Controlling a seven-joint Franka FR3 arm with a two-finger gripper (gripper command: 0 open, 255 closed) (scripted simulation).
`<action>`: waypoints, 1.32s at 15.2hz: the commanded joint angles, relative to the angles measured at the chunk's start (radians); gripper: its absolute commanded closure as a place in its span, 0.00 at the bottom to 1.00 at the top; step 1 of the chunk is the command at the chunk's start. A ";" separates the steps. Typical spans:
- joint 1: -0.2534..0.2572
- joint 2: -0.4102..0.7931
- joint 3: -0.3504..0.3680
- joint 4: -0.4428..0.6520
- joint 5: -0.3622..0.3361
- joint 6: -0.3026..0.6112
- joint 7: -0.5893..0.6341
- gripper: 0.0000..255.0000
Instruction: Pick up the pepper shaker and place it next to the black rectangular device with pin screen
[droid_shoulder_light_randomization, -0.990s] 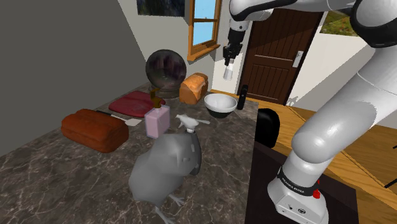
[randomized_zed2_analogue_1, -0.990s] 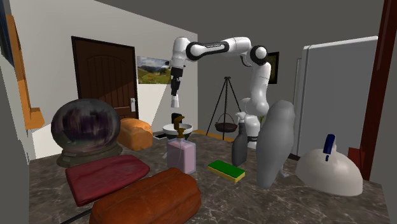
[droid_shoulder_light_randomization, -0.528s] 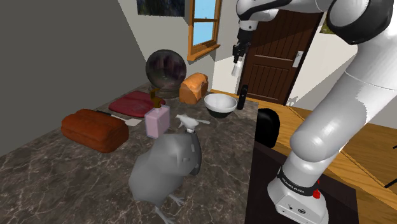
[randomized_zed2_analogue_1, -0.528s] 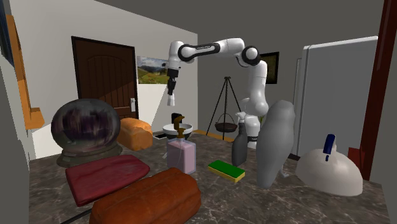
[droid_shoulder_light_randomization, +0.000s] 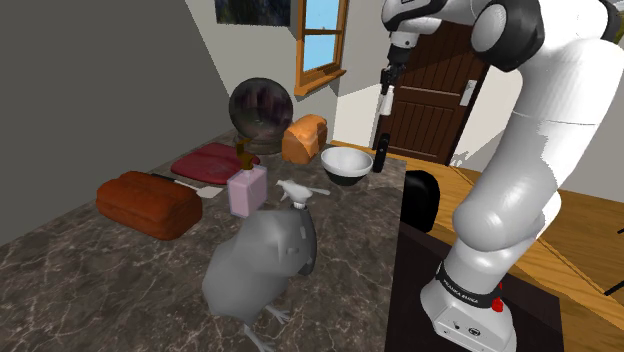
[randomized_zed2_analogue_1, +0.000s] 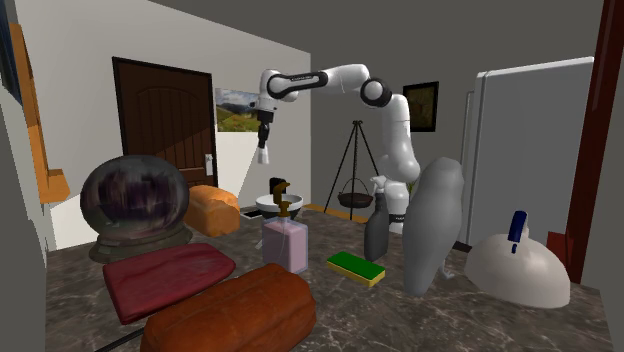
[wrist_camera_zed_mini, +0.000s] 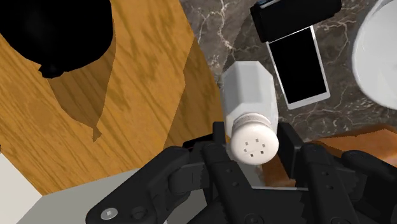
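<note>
You get the marble counter (droid_shoulder_light_randomization: 120, 260) partly blocked by a big grey lump (droid_shoulder_light_randomization: 262, 262) (shape unclear). The white bowl (wrist_camera_zed_mini: 382, 51) and the black device (wrist_camera_zed_mini: 298, 62) are both cut off at the wrist view's edge, with wood floor (wrist_camera_zed_mini: 127, 95) past the counter rim. The gripper (wrist_camera_zed_mini: 254, 145) is clamped on the white faceted shaker (wrist_camera_zed_mini: 249, 89), its round holed cap facing the camera. The shaker is held in the air above the counter's edge, by the device.
</note>
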 joint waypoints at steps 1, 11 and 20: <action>-0.032 0.067 -0.020 0.084 0.035 -0.023 -0.055 1.00; -0.064 0.130 -0.031 0.056 0.071 0.061 -0.109 1.00; -0.061 0.138 -0.027 -0.055 0.080 0.178 -0.119 1.00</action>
